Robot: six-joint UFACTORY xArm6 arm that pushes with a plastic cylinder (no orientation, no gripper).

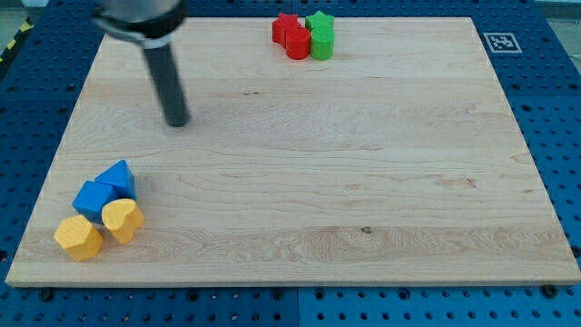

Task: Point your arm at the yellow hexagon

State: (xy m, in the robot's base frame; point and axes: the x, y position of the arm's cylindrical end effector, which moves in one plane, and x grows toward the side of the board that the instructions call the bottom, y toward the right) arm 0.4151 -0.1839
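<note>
The yellow hexagon (pixel 77 237) lies at the board's bottom left corner. A second yellow block (pixel 122 219), heart-like, touches it on the right. Two blue blocks sit just above them: one (pixel 93 197) on the left and a triangular one (pixel 118 178) above right. My tip (pixel 177 123) moves over the board in the upper left part, well above and to the right of the yellow hexagon, touching no block.
A red star (pixel 285 25), a red cylinder (pixel 298 44), a green star (pixel 319 20) and a green cylinder (pixel 321 43) cluster at the view's top centre. The wooden board (pixel 363 163) lies on a blue perforated table. A marker tag (pixel 501 41) is at the board's top right corner.
</note>
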